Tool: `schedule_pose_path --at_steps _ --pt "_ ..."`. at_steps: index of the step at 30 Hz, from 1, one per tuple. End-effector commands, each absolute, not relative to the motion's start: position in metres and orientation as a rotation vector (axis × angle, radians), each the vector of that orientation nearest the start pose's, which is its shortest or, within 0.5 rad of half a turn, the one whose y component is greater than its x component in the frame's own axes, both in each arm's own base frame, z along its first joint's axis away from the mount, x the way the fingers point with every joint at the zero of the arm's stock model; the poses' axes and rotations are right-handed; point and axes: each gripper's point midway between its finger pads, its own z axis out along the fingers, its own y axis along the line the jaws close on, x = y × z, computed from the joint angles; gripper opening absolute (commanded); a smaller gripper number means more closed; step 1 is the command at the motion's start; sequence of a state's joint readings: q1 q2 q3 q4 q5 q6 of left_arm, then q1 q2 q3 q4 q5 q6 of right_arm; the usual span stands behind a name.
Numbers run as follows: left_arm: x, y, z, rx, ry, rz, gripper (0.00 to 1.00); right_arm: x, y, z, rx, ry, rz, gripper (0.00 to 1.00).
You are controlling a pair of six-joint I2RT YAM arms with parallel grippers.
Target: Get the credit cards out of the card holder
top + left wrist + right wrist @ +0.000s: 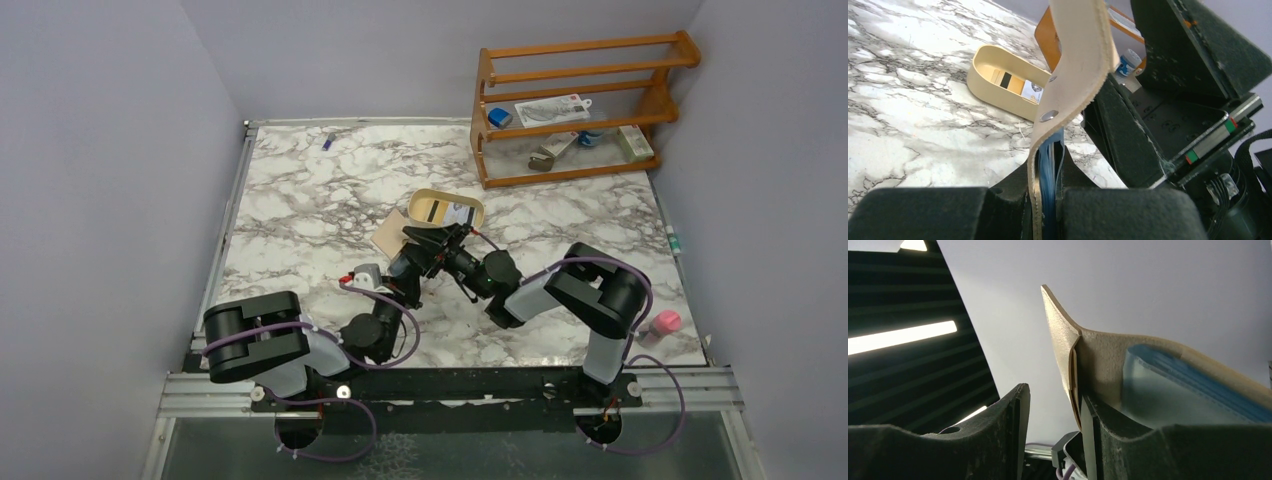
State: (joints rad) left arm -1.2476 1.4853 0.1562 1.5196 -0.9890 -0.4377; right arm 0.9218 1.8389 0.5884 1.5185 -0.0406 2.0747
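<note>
The left end effector (pixel 1045 202) clamps the small tan-beige folding card holder (pixel 1078 60) upright above the marbled surface (pixel 300 200), at 8 o'clock from the oval cream tray (pixel 993 92), likely presenting its pale blue credit cards (pixel 1048 165) to the right end effector (pixel 1053 432), jaws apart and empty.

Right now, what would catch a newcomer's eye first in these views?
In the middle of the table, the left pincer clamps the tan card holder upright, blue cards peeking out, with the right pincer open beside it. Just beyond lies an oval tan tray, and a wooden rack stands at the far right corner.
</note>
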Motion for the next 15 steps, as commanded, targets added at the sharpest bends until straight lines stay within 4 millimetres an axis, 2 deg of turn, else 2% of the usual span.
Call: schedule_pose_path --at_steps 1,5,10,15 --pt "0.232 -0.221 0.195 -0.54 1.304 -0.859 0.0 0.225 0.386 0.273 0.828 1.451 2.546 0.46" --pt "0.232 -0.218 0.193 -0.556 1.306 -0.867 0.0 0.227 0.384 0.273 0.84 1.443 2.53 0.43" --pt "0.232 -0.215 0.19 -0.577 1.307 -0.871 0.0 0.229 0.386 0.271 0.845 1.437 2.534 0.29" --pt "0.232 -0.209 0.188 -0.637 1.298 -0.888 0.0 0.23 0.387 0.269 0.852 1.438 2.529 0.29"
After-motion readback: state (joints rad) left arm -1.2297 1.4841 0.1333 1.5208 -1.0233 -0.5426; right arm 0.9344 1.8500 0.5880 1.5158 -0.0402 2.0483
